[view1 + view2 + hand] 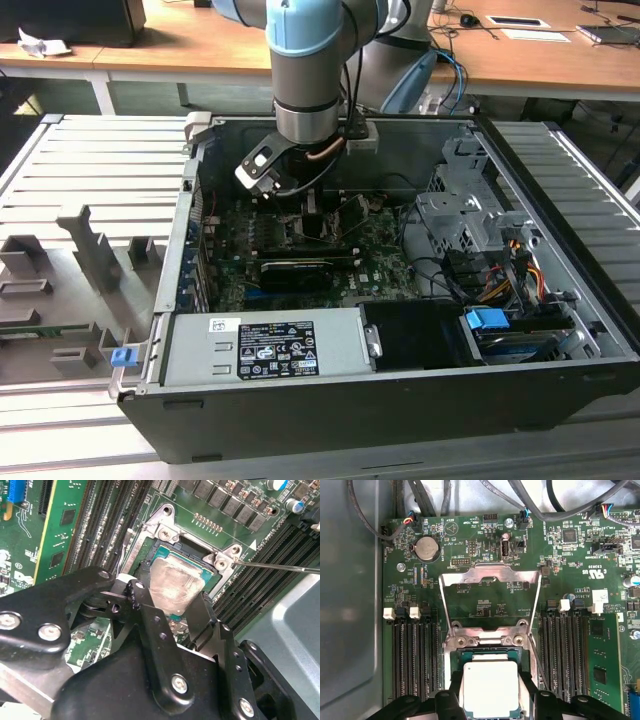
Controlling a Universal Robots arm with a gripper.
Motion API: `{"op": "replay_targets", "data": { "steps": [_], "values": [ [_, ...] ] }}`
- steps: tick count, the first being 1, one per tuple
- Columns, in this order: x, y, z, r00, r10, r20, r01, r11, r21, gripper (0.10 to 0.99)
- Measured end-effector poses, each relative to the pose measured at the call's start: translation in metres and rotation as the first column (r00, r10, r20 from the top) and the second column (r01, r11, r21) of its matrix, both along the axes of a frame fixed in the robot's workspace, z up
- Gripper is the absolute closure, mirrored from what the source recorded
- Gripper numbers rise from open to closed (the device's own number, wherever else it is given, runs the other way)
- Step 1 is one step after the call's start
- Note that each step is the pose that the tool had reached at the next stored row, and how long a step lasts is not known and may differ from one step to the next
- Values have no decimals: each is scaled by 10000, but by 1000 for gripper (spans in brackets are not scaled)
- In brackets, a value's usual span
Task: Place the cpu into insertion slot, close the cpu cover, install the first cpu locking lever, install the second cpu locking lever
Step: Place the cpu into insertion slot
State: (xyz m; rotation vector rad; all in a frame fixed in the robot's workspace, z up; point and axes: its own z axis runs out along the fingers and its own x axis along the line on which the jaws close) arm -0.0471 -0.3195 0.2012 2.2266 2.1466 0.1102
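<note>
- The open computer case (300,420) lay on the ribbed counter (60,180), and the arm (305,70) reached straight down into it, wrist vertical over the motherboard (380,265).
- The cpu cover (490,571) stood swung up off its hinge, its window showing bare board behind it. A thin locking lever (280,567) lay swung out to the side. Neither closing step looked begun.
- The insertion slot (162,532) sat directly under the claw (491,690), so I judged the first step, placing the chip, to be the one in hand.
- The cpu (490,687) lay level in or just above the slot; which of the two I could not tell. Seating it calls for a flat, square descent inside the rim, with no sideways drag.
- The claw's fingers (455,690) pressed against two opposite edges of the cpu, apparently gripping it.
</note>
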Motion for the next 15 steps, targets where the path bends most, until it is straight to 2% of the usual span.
{"op": "replay_targets", "data": {
  "steps": [2,3,7,10,15],
  "values": [
    [0,0,0,10000,-1,-1,1,10000,-3,553],
    [0,0,0,10000,-1,0,1,10000,-2,486],
    [0,1,11,10000,-1,0,1,10000,-3,486],
    [0,1,64,10000,-2,0,2,10000,-2,486],
    [0,1,105,10000,-1,0,1,10000,-2,486]
  ]
}}
